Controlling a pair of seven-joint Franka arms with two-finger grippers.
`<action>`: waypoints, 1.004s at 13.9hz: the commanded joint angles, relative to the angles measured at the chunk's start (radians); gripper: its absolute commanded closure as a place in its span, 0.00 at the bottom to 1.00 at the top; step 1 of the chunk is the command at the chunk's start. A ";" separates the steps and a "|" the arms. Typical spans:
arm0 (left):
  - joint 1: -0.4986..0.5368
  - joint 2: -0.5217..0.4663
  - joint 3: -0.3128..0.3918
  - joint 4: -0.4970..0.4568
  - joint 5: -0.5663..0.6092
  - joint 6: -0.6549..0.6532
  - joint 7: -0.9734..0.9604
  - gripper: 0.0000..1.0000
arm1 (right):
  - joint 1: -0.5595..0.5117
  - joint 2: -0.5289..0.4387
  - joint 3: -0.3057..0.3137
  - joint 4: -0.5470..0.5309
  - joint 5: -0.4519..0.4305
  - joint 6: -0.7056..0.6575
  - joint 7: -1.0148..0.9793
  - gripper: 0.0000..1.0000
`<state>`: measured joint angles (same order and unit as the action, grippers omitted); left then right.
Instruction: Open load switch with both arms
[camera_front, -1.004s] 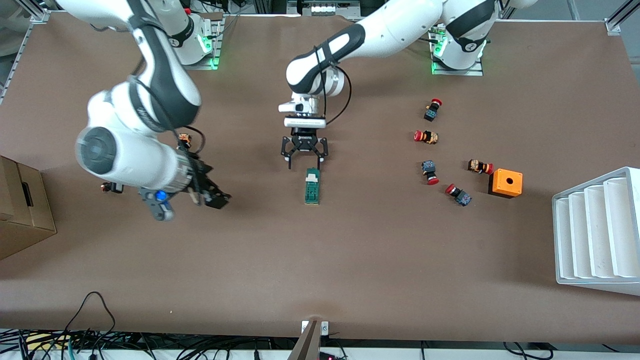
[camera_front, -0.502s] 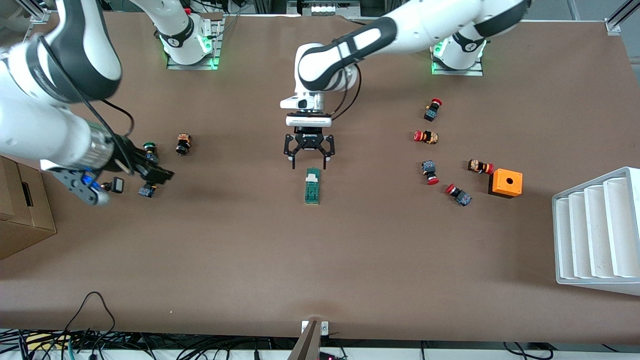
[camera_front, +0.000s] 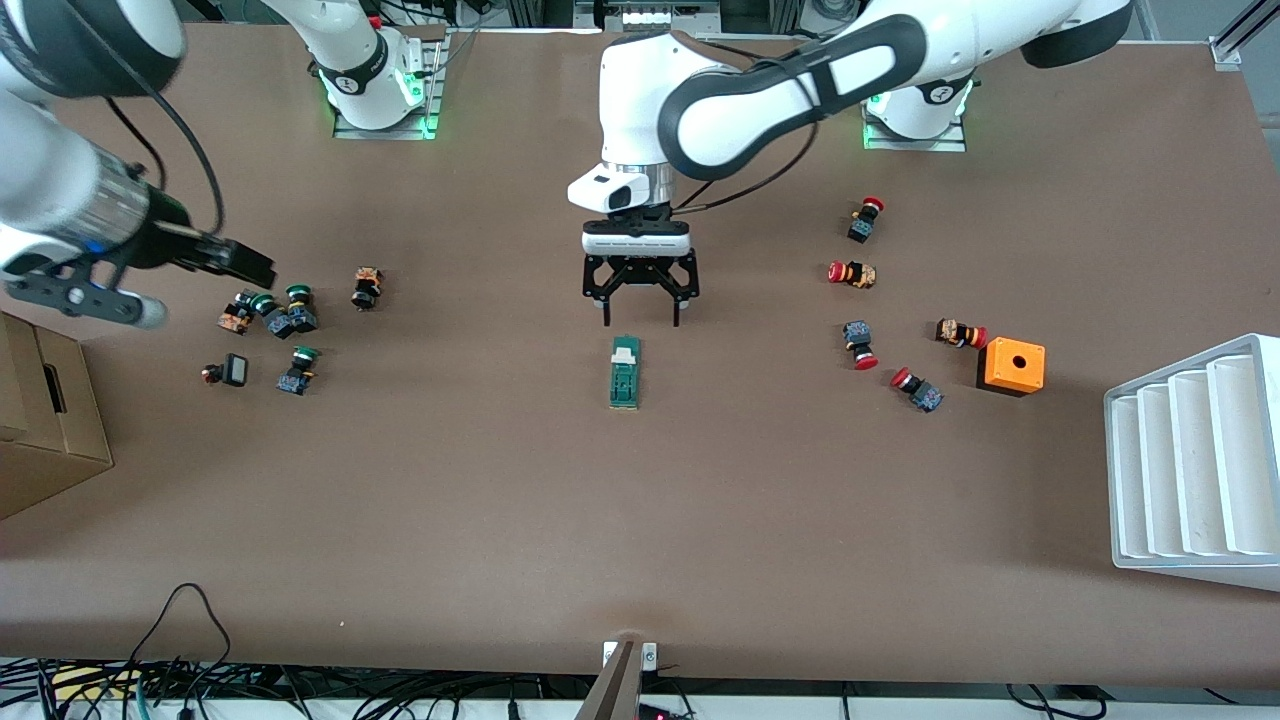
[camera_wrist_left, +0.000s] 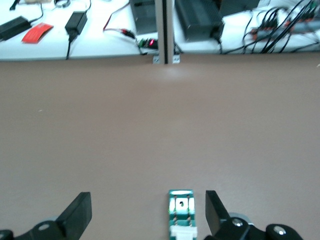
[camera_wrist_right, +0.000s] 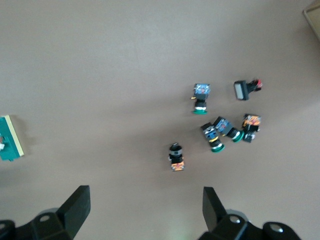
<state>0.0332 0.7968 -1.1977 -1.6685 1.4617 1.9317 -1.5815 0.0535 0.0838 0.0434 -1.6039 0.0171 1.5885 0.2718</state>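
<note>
Front view first: the small dark-green rectangular load switch with a white piece at one end (camera_front: 625, 372) lies flat in the middle of the brown surface (camera_front: 640, 520), its white end pointing toward the robots' bases. The left arm's black two-finger gripper (camera_front: 640, 318) hangs over the spot just at that white end, fingers spread wide, nothing between them. Over at the right arm's end of the surface, the right arm's black gripper (camera_front: 240, 262) is up in the air above a cluster of green-capped push buttons (camera_front: 275, 315); its fingers can't be judged from here. Toward the left arm's end sit several red-capped push buttons (camera_front: 860, 345) and a square orange box with a round hole (camera_front: 1011, 366), with a white ribbed tray (camera_front: 1195, 460) at the edge. A brown cardboard box (camera_front: 45, 425) stands at the other edge.

Left wrist view now: the two black fingers (camera_wrist_left: 77, 215) stand far apart, empty. The green load switch (camera_wrist_left: 181, 211) sits on the surface between them, close beside one finger, not touched by either.

Right wrist view: the black fingers (camera_wrist_right: 75, 207) are spread wide here too, carrying nothing. Below them lie the green-capped buttons (camera_wrist_right: 220, 131), loosely grouped, and one end of the green load switch (camera_wrist_right: 9, 139) shows at the picture's edge, well apart from that group.
</note>
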 joint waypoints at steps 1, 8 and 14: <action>-0.048 -0.004 -0.011 0.148 -0.148 -0.103 0.183 0.00 | -0.069 -0.044 0.024 -0.044 -0.014 0.011 -0.147 0.01; -0.036 -0.097 0.141 0.417 -0.683 -0.194 0.709 0.00 | -0.096 -0.029 0.023 -0.010 -0.022 0.015 -0.241 0.01; -0.133 -0.410 0.784 0.376 -1.276 -0.206 1.403 0.00 | -0.092 -0.006 0.023 0.027 -0.051 0.018 -0.237 0.01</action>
<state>-0.0659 0.4769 -0.5500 -1.2478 0.2710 1.7445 -0.3410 -0.0281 0.0631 0.0531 -1.6072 -0.0035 1.6084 0.0500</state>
